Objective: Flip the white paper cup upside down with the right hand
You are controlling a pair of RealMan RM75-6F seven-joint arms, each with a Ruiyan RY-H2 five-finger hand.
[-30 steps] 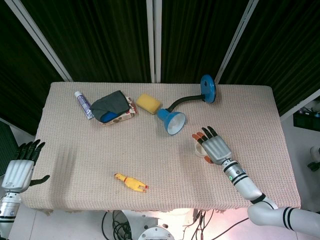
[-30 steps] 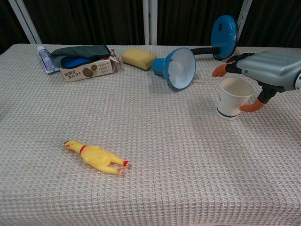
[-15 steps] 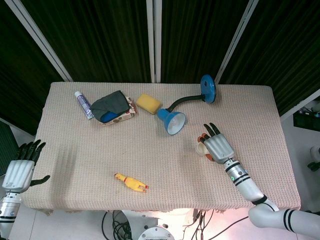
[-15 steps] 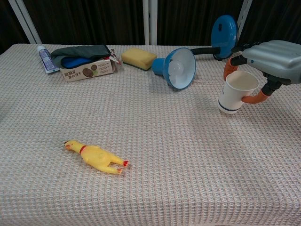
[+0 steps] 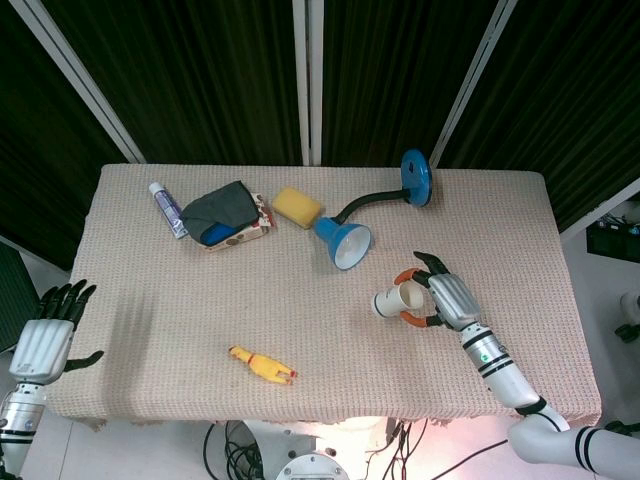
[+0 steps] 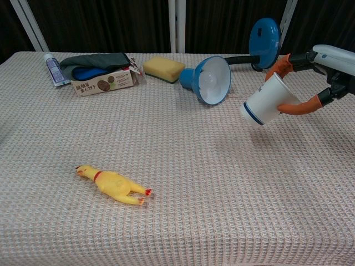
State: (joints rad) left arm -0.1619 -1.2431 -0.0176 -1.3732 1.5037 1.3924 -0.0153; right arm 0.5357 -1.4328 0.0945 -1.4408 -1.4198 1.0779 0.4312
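Note:
The white paper cup [image 6: 265,102] with a dark band near its base hangs above the cloth at the right, tipped over so its base points left and down. My right hand [image 6: 327,72] holds it between orange-tipped fingers [image 6: 299,106]. From the head view the cup [image 5: 393,300] lies sideways in the right hand [image 5: 448,298], base toward the left. My left hand [image 5: 45,335] hangs open off the table's left edge, holding nothing.
A blue desk lamp [image 6: 213,77] lies just left of the cup, shade toward me. A yellow rubber chicken [image 6: 112,185] lies front left. A yellow sponge [image 6: 163,68], a small box [image 6: 102,83] under dark cloth and a tube [image 6: 53,70] line the back.
The right hand has gripped the cup, lifted it off the cloth and rolled it from upright to lying sideways, base swinging left. The left hand stayed put.

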